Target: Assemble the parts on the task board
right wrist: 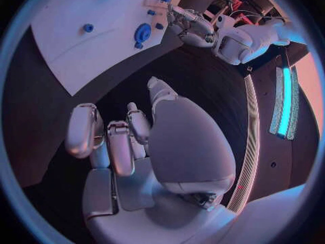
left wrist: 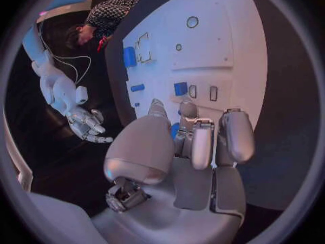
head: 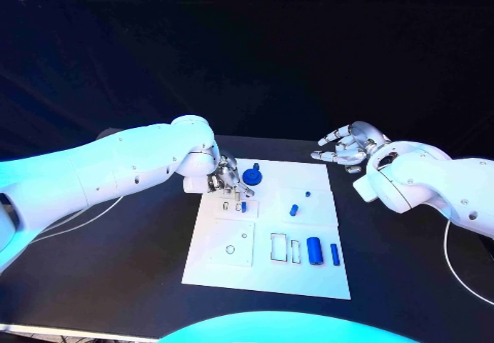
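The white task board lies mid-table. On it are a round blue part at the far edge, a small blue piece standing beside an empty slot, a short blue peg, a blue cylinder and a slim blue bar. My left hand hovers over the board's far left corner, fingers curled down beside the round part. Some blue shows between its thumb and fingers; whether it is held is unclear. My right hand hangs off the board's far right corner, fingers apart and holding nothing.
Several unfilled outlined slots and a small ring hole mark the board's near half. Black table surrounds the board. White cables trail off at the left and at the right edge.
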Controlling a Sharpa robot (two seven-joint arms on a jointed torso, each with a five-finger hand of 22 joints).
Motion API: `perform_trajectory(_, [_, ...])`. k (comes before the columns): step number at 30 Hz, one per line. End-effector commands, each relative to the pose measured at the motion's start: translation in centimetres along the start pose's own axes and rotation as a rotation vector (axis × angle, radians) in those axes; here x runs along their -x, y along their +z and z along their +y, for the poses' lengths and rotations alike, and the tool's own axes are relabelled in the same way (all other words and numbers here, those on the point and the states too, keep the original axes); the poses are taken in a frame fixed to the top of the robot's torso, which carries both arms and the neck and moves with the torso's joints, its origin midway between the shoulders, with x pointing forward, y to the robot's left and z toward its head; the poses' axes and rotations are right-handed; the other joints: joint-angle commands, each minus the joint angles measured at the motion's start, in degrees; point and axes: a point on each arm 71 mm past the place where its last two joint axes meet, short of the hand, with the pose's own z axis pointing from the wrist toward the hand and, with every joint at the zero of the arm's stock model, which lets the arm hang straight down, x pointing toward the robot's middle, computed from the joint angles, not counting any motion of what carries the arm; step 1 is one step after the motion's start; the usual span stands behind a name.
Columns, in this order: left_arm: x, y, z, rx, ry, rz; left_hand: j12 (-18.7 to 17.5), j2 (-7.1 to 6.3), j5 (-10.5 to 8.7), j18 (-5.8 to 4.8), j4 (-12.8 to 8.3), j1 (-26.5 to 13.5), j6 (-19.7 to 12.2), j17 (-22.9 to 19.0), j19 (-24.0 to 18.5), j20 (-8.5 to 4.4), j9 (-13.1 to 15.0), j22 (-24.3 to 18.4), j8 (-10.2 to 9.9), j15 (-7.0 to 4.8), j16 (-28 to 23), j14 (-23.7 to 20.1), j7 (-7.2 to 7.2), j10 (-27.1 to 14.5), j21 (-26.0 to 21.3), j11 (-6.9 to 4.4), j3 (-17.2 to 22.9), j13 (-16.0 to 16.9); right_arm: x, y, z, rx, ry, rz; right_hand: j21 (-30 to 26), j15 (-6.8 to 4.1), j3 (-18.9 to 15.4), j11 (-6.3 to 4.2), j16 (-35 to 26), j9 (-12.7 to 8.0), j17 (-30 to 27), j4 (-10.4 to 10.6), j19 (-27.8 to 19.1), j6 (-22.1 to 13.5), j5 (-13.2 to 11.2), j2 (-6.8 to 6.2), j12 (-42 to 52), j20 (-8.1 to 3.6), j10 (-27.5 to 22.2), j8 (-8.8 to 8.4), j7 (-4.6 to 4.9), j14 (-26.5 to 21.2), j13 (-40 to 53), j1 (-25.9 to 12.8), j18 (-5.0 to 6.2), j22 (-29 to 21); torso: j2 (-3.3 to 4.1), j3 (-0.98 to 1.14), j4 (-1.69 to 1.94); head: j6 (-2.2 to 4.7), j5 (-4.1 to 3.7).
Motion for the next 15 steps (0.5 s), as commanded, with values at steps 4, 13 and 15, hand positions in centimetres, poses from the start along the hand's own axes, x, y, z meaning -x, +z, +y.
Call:
perform_trajectory(4, [-0.18, 0.29, -0.07, 0.0, 0.007, 0.024, 0.2, 0.41, -0.06, -0.97, 0.0, 0.2, 1.0, 10.5, 0.4, 0.02, 0.4, 0.3, 0.5, 0.18, 0.3, 4.6, -0.21, 0.1, 0.4, -0.26, -0.7, -0.1, -0.23, -0.06, 0.14, 0.006, -0.007, 0.022, -0.2, -0.24, 0.5, -0.26, -0.4, 0.0, 6.7, 0.0, -0.3, 0.3, 0.1, 0.09, 0.1, -0.19, -0.2, 0.27, -0.04, 4.2, 0.0, 0.5, 0.63, 0.0, -0.02, 0.05, -0.01, -0.23, 0.01])
perform_trajectory(13, [-0.33, 0.55, -0.06, 0.004, 0.016, 0.04, 0.1, 0.72, 0.19, -0.99, 0.0, 1.0, 1.9, 10.6, 0.3, -0.17, 1.0, 0.5, 1.2, -0.07, 0.3, 4.6, -0.57, 0.1, 0.5, -0.57, -1.0, 0.0, -0.22, 0.01, 0.11, 0.005, -0.008, 0.022, -0.3, -0.25, 0.6, -0.26, -0.4, 0.0, 6.6, 0.0, -0.3, 0.3, 0.0, 0.11, 0.1, -0.21, -0.2, 0.31, -0.05, 4.2, 0.0, 0.5, 0.65, -0.1, -0.01, 0.06, 0.0, -0.36, -0.05])
perform_trajectory(15, [-0.41, 0.63, -0.12, 0.003, 0.019, 0.044, 0.1, 0.76, 0.23, -1.0, 0.0, 1.1, 1.9, 10.6, 0.3, -0.2, 1.1, 0.6, 1.3, -0.1, 0.3, 4.6, -0.61, 0.1, 0.6, -0.61, -1.1, 0.0, -0.24, 0.03, 0.12, 0.005, -0.009, 0.023, -0.3, -0.25, 0.6, -0.26, -0.4, 0.0, 6.6, 0.0, -0.3, 0.3, 0.0, 0.11, 0.1, -0.21, -0.2, 0.31, -0.05, 4.2, 0.0, 0.5, 0.65, -0.1, -0.03, 0.06, -0.02, -0.44, -0.02])
